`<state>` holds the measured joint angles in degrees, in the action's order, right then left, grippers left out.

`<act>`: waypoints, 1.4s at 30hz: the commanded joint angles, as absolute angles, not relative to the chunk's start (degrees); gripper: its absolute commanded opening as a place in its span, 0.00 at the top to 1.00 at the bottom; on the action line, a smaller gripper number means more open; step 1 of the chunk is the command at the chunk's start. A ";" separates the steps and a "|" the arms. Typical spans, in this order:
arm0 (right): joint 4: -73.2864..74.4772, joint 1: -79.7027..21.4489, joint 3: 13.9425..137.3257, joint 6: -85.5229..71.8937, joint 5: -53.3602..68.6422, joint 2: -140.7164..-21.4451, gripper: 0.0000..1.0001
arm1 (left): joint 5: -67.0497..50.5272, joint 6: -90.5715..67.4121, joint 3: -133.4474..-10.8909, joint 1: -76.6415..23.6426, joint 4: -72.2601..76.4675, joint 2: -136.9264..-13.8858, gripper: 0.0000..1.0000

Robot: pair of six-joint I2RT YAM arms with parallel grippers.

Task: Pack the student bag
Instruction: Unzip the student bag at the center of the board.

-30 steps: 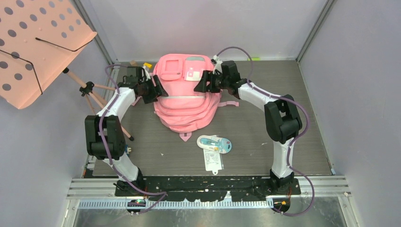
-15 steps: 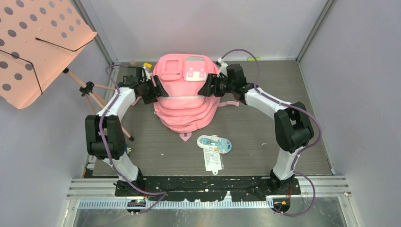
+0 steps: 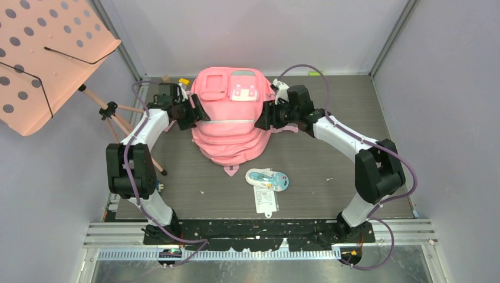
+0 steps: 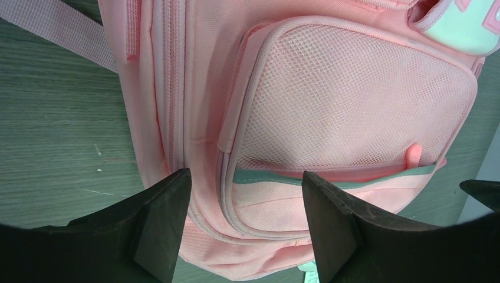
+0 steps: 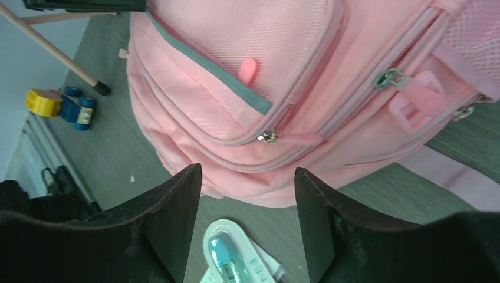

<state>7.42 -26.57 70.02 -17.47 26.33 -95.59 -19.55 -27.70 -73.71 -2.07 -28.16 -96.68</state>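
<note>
The student bag (image 3: pixel 231 127), a large pink backpack, lies flat in the middle of the table with its front pockets up. My left gripper (image 3: pixel 199 115) hovers at the bag's left side. In the left wrist view it (image 4: pixel 246 184) is open over the bag's mesh pocket (image 4: pixel 354 100) and zip seams, holding nothing. My right gripper (image 3: pixel 262 121) is at the bag's right side. In the right wrist view it (image 5: pixel 247 175) stands open above the bag's lower edge, empty, with two zipper pulls (image 5: pixel 283 138) in sight.
A blister pack with a teal item (image 3: pixel 267 179) and a white card (image 3: pixel 265 200) lie just in front of the bag; the pack (image 5: pixel 231 254) shows between my right fingers. A salmon perforated music stand (image 3: pixel 47 59) and its wooden legs (image 3: pixel 121 118) stand at left. A yellow and blue toy (image 5: pixel 59 106) sits by the stand's leg.
The right arm has swung outward and its gripper has slid down the bag's right side toward me, jaws narrowing slightly. The left gripper has stayed put.
</note>
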 commanded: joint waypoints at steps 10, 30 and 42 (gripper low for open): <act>1.94 -26.89 69.57 11.41 28.30 -95.31 0.38 | -21.56 -25.78 -75.45 -1.76 -29.62 -97.07 0.26; 4.39 -26.89 73.81 19.08 31.94 -103.84 0.50 | -22.67 -26.52 -75.95 -1.76 -30.26 -98.79 0.38; 2.74 -28.39 68.28 21.05 27.21 -101.92 0.61 | -23.47 -28.39 -74.32 -2.01 -28.46 -98.47 0.50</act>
<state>3.73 -27.11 69.97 19.64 29.12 -103.98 -22.28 -27.88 -74.13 -1.87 -29.50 -98.67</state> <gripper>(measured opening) 0.399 0.506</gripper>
